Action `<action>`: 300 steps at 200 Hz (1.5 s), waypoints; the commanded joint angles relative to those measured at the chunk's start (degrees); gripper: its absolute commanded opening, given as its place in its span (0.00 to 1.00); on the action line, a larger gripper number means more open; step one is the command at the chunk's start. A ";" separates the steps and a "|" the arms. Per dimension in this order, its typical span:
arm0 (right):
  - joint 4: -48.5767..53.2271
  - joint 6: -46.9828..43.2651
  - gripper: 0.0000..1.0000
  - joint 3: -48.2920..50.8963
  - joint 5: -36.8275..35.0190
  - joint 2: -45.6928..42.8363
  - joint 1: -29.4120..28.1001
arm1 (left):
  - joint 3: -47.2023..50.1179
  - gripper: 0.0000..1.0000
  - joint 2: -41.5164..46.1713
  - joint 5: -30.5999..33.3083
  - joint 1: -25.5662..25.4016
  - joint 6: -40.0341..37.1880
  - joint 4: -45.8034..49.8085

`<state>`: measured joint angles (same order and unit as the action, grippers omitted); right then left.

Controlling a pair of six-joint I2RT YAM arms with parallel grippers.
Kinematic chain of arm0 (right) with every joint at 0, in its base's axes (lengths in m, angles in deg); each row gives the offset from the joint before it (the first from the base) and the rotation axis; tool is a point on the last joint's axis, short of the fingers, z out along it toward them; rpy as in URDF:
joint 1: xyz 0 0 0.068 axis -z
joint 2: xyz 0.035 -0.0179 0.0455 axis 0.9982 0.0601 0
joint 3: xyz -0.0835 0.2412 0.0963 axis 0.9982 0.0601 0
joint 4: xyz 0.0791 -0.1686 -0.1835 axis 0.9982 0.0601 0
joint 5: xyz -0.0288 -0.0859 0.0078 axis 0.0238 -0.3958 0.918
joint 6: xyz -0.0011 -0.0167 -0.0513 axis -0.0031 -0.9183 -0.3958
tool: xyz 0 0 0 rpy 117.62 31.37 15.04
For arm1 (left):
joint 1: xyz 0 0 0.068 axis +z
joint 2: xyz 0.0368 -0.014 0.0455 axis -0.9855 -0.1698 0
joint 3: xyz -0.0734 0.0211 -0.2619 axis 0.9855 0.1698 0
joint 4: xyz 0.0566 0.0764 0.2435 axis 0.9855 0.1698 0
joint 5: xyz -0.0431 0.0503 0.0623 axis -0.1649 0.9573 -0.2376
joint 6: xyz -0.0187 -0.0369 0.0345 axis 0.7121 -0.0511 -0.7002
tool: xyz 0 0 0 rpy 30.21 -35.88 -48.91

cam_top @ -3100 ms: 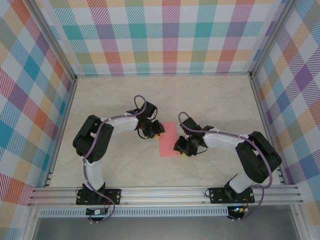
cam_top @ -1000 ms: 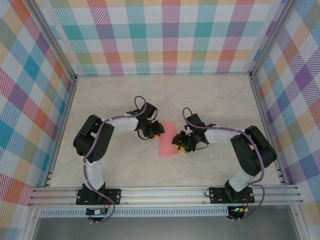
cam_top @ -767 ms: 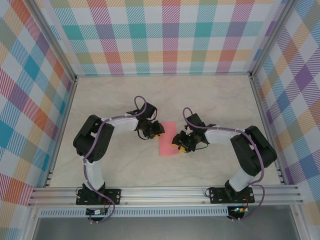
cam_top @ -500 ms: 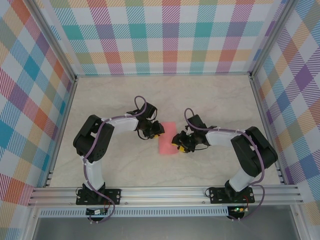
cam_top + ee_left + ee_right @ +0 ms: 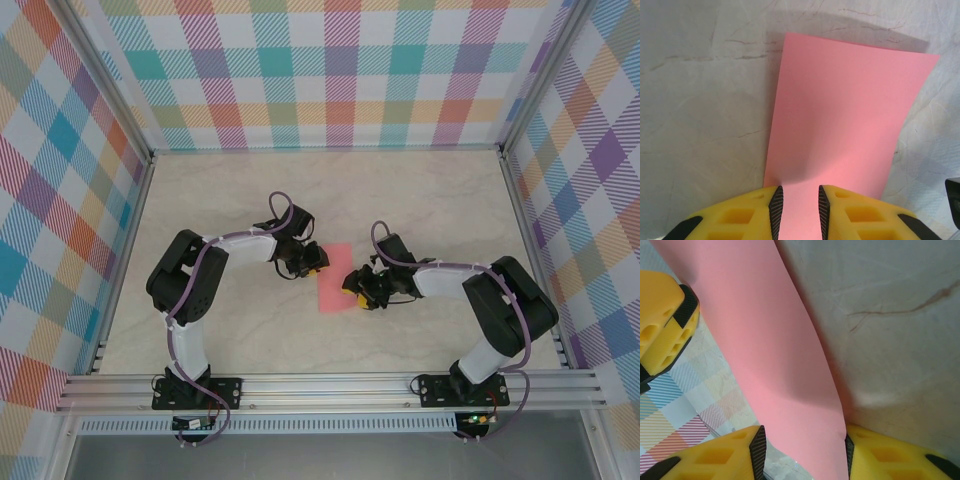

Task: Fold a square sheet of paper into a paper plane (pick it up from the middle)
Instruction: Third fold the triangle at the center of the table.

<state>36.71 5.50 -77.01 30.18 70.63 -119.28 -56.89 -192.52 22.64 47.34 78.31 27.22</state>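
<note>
The salmon-pink sheet of paper (image 5: 332,280) lies mid-table between both grippers, looking like a tall rectangle. My left gripper (image 5: 313,262) stands open at its upper left edge. In the left wrist view the paper (image 5: 840,115) runs flat between the left gripper (image 5: 797,212) pads, which stand well apart. My right gripper (image 5: 355,290) is open at the sheet's right edge. In the right wrist view the paper (image 5: 775,355) rises off the table and spans the right gripper (image 5: 802,455), its edge against the right pad. A left gripper finger (image 5: 662,325) shows beyond.
The marble-patterned table (image 5: 420,190) is boxed in by checked walls (image 5: 340,70) and aluminium rails (image 5: 330,385) along the near edge. Both arm bases sit at the bottom of the top view.
My right gripper has crept left and slightly up against the paper's right edge, which now looks a little narrower from above. The left arm has stayed in place.
</note>
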 commanded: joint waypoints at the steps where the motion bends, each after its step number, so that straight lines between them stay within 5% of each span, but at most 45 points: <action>1: 2.13 -2.93 0.41 -2.60 -0.26 0.56 0.49 | 0.86 0.29 -0.55 0.87 -0.34 -0.62 3.65; 77: 4.61 -9.69 0.34 -8.13 1.68 5.73 3.89 | 0.59 0.29 0.15 -0.12 -0.34 -1.51 2.86; 128: 3.29 -11.06 0.19 -8.32 3.10 7.11 4.25 | -0.98 0.31 1.64 -0.56 -0.34 -4.41 3.69; 202: -0.45 -5.90 0.13 -7.37 4.67 5.51 4.17 | 7.37 0.52 21.84 3.17 -1.33 -8.54 0.02; 247: 2.45 -6.81 0.20 -8.90 5.60 5.09 4.21 | 15.24 0.56 32.95 10.81 -9.96 -11.32 -2.07; 300: 4.28 -7.53 0.22 -10.03 6.04 4.39 4.20 | 14.59 0.60 32.82 25.79 -24.74 -14.47 2.13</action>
<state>39.24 -0.86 -85.27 34.70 76.91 -115.39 -41.06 -159.19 39.30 27.63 66.51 25.99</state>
